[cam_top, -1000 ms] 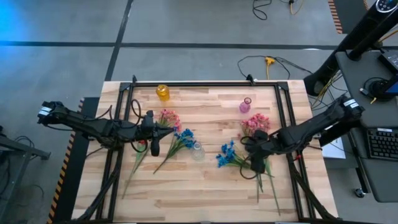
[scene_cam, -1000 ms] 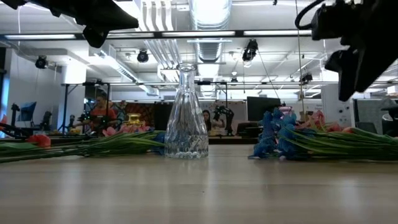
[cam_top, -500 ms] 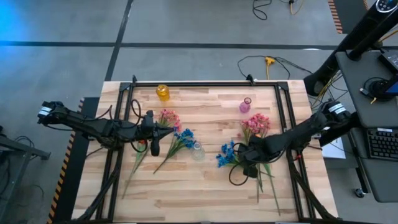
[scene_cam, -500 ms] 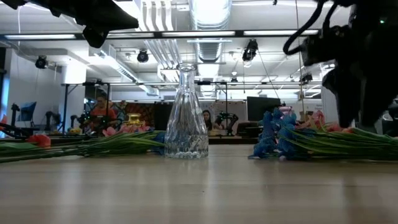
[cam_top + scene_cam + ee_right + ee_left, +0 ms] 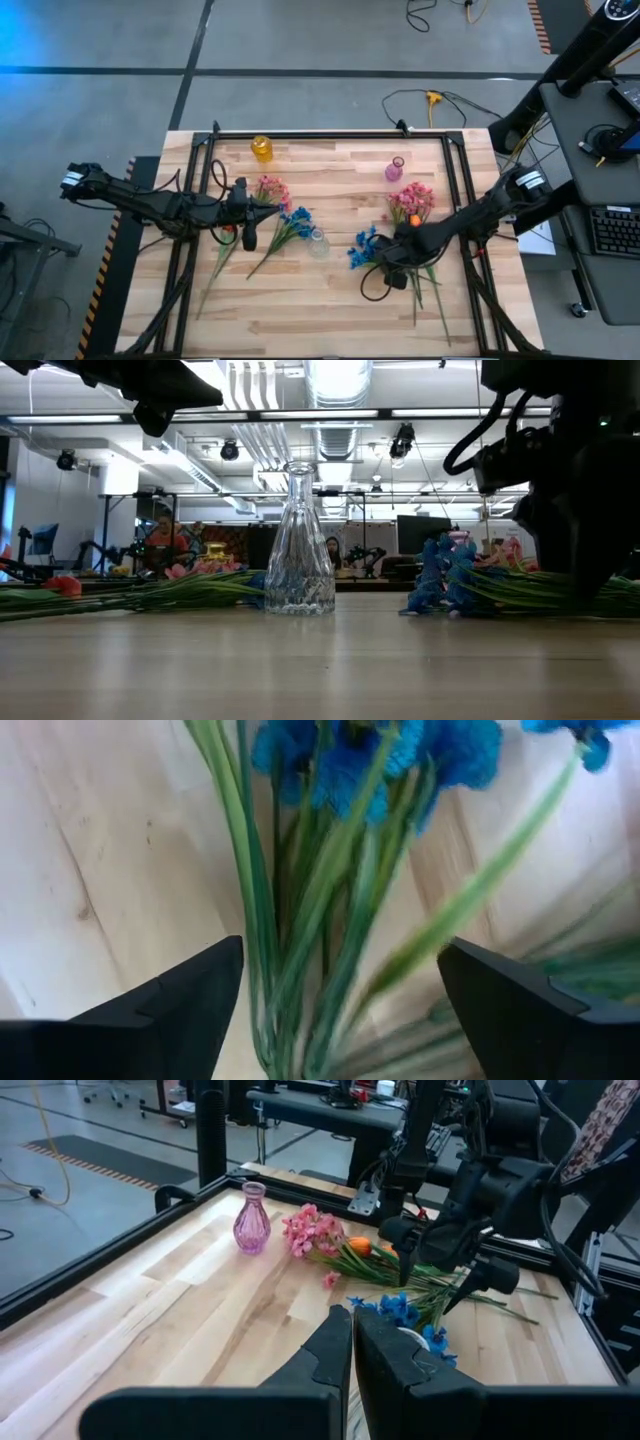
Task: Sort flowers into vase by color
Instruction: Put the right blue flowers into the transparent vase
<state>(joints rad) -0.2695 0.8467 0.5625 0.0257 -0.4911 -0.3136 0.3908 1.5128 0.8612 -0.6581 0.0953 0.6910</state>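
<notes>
Right wrist view puts my right gripper (image 5: 335, 995) low over the blue flowers (image 5: 370, 760), fingers spread wide with the green stalks (image 5: 300, 950) running between them and nothing pinched yet. From above, that gripper (image 5: 393, 268) sits at about four o'clock on the wooden table (image 5: 330, 320), on the stems just behind the blue blossoms (image 5: 362, 250). The pink flowers (image 5: 411, 199) with an orange bud (image 5: 414, 220) lie just beyond, touching the same tangle.

To close well, I judge I should settle onto the blue stalks alone, clear of the pink ones beside them, and squeeze near the blossoms so the stalks hang straight.

Nearer the centre stands the clear glass vase (image 5: 318, 243); a pink vase (image 5: 395, 168) is at one o'clock, a yellow vase (image 5: 261, 149) at eleven.

My left gripper (image 5: 247, 232) waits at nine o'clock, fingers pressed together on nothing, beside a second bunch of pink and blue flowers (image 5: 283, 208).
</notes>
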